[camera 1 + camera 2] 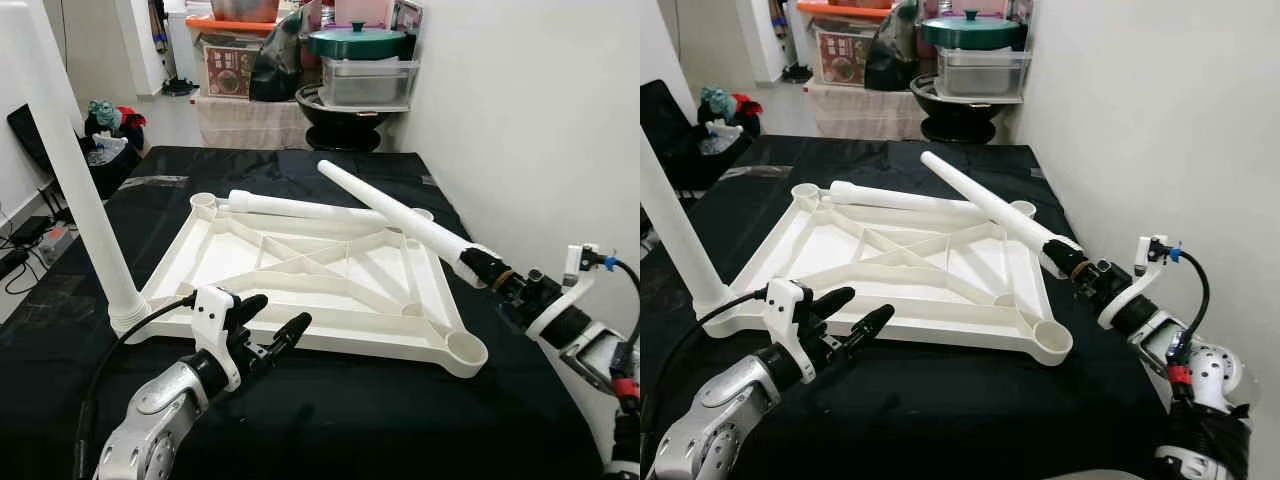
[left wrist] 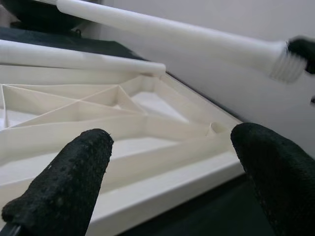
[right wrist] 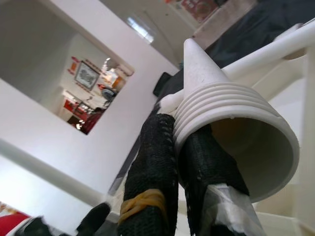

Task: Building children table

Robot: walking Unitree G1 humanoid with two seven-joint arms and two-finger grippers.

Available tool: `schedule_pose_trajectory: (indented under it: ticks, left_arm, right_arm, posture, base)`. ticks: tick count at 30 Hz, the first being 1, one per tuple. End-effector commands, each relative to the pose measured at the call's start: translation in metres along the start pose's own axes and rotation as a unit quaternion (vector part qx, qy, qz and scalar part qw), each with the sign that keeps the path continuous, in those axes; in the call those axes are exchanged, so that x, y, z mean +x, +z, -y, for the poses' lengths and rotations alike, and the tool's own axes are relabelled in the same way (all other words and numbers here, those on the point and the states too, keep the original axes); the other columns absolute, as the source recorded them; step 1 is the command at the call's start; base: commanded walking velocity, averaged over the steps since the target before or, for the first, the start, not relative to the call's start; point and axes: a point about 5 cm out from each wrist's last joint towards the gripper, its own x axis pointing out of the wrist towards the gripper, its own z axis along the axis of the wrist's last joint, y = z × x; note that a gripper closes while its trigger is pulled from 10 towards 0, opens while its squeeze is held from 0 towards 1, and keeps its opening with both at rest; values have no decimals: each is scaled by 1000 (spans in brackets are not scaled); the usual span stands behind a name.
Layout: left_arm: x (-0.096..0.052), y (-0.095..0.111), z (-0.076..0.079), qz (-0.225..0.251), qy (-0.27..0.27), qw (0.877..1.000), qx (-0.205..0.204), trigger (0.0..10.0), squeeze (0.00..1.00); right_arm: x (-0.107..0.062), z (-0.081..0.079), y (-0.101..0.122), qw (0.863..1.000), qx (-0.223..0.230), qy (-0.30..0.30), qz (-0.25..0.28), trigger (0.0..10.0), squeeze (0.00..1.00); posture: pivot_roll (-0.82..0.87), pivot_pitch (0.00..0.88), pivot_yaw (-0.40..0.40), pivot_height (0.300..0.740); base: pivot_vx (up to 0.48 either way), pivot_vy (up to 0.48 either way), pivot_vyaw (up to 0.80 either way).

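The right gripper (image 1: pixel 487 268) had its fingers clamped on a white table leg's (image 1: pixel 395 212) threaded end, its long axis slanting over the upturned tabletop (image 1: pixel 310 270), while the left gripper (image 1: pixel 270 325), fingers apart, hovered at the near edge.

Silver arms, white wrist brackets, black cables; left gripper (image 1: pixel 270 321) and right gripper (image 1: pixel 487 268) black-fingered.

Layout around the upturned tabletop (image 1: pixel 300 270)

One leg (image 1: pixel 80 190) stands in its near-left corner socket; a second leg (image 1: pixel 300 208) lies along its far edge; a third leg (image 1: pixel 400 215) slants above its right side.
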Motion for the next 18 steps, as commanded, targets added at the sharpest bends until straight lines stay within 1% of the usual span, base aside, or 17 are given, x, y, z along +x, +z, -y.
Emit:
schedule_pose_trajectory:
  ticks: [1,2,3,5,7,8,9,11,12,13,14,16,17,18]
  left_arm:
    - [6,8,-8,26,15,998,-47,10000,0]
    - [6,8,-8,26,15,998,-47,10000,0]
    - [16,16,-15,59,15,991,-121,10000,0]
    - [16,16,-15,59,15,991,-121,10000,0]
    - [24,22,-22,86,12,974,-209,10000,0]
    - [26,23,-24,93,8,968,-235,10000,0]
    - [30,26,-25,103,-2,960,-262,10000,0]
    - [30,26,-25,103,-2,960,-262,10000,0]
    - [32,27,-25,109,-9,954,-278,10000,0]
    - [32,27,-25,109,-9,954,-278,10000,0]
    - [35,28,-25,113,-21,948,-296,10000,0]
    - [35,28,-25,113,-21,948,-296,10000,0]
    - [37,27,-26,114,-23,943,-312,10000,0]
    - [37,27,-26,114,-23,943,-312,10000,0]
  right_arm:
    - [4,-11,-7,999,2,35,-1,0,0]
    - [4,-11,-7,999,2,35,-1,0,0]
    - [8,-20,-18,998,12,67,-4,0,0]
    - [8,-20,-18,998,12,67,-4,0,0]
    - [11,-31,-28,994,23,104,-3,0,0]
    - [13,-35,-31,993,26,119,-3,0,0]
    - [14,-40,-39,991,30,133,-13,0,0]
    - [14,-40,-39,991,30,133,-13,0,0]
    - [15,-44,-44,989,33,142,-20,0,0]
    - [15,-44,-44,989,33,142,-20,0,0]
    - [18,-48,-54,988,38,149,-31,0,0]
    - [18,-48,-54,988,38,149,-31,0,0]
    - [20,-53,-62,985,43,162,-39,0,0]
    - [20,-53,-62,985,43,162,-39,0,0]
  posture:
    - [68,0,-44,740]
    - [68,0,-44,740]
    - [63,0,-39,740]
    - [63,0,-39,740]
    - [60,0,-36,740]
    - [60,0,-36,740]
    - [52,0,-29,740]
    - [52,0,-29,740]
    - [52,0,-29,740]
    - [52,0,-29,740]
    - [47,0,-26,740]
    - [47,0,-26,740]
    - [47,0,-26,740]
    - [47,0,-26,740]
  base:
    - [0,0,0]
    - [0,0,0]
    - [0,0,0]
    - [0,0,0]
    - [0,0,0]
    - [0,0,0]
    - [0,0,0]
    - [0,0,0]
    - [0,0,0]
    - [0,0,0]
    - [0,0,0]
    - [0,0,0]
    - [0,0,0]
    - [0,0,0]
